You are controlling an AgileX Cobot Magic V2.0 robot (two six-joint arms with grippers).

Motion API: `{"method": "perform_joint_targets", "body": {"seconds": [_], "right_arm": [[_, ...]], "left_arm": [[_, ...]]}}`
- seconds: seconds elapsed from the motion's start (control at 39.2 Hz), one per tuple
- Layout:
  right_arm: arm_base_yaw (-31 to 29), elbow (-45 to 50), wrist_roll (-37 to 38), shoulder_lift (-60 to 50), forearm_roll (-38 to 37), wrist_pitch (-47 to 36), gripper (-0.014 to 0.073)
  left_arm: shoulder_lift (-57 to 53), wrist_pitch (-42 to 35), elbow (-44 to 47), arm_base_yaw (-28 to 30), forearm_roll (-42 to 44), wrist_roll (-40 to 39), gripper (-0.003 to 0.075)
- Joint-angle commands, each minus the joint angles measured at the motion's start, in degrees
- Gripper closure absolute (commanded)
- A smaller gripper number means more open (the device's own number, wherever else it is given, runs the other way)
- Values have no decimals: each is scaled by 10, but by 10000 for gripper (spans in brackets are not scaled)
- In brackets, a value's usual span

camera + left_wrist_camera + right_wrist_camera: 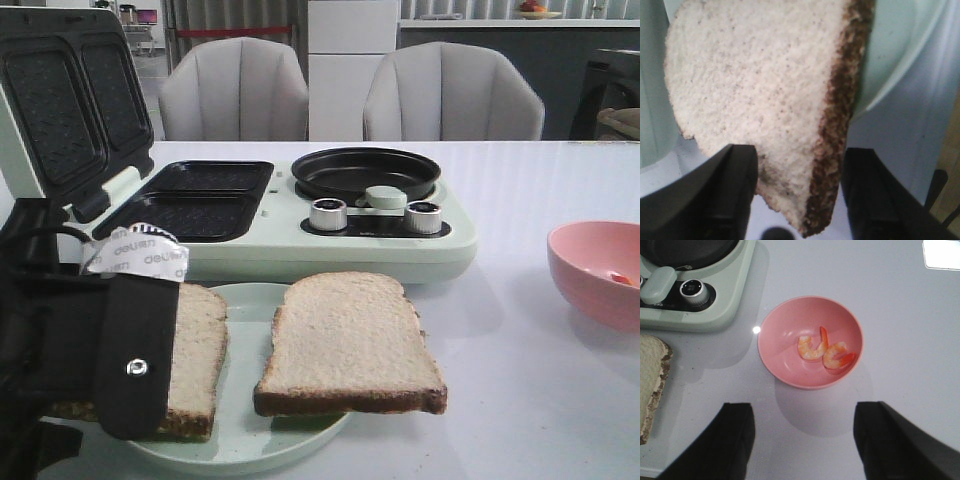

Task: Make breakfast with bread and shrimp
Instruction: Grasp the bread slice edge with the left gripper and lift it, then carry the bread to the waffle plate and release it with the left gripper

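Left pincer (797, 195): jaws apart, straddling the near corner of one pale, brown-crusted square bread slice (765, 100) on the pale green round plate (900, 55).
Right pincer (802, 445): jaws apart, hovering; two curled orange shrimp (826, 351) lie ahead in the pink round bowl (785, 335).
Risk: closing on the corner alone may tear or fold the soft slice.
Risk: bread overhanging the plate rim may slide onto the white bench (560, 400).

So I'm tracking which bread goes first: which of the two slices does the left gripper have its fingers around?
The slice on the plate's left side: the left gripper straddles its crust corner. The right-hand slice lies free.
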Motion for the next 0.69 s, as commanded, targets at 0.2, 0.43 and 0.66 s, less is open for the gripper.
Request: {"method": "perform_joint_targets", "body": {"seconds": [0.2,0.43,0.66], "right_arm": [[-3,-19,-5,1,0,-36,56],[-3,-19,-5,1,0,-36,56],[-3,-19,-5,1,0,-36,56]], "left_arm": [[-36,31,-10,-16,-3,-10,552],[-92,100,-10,-20,4,-10,620],[-181,154,-17,-15,118,-10,620]]}}
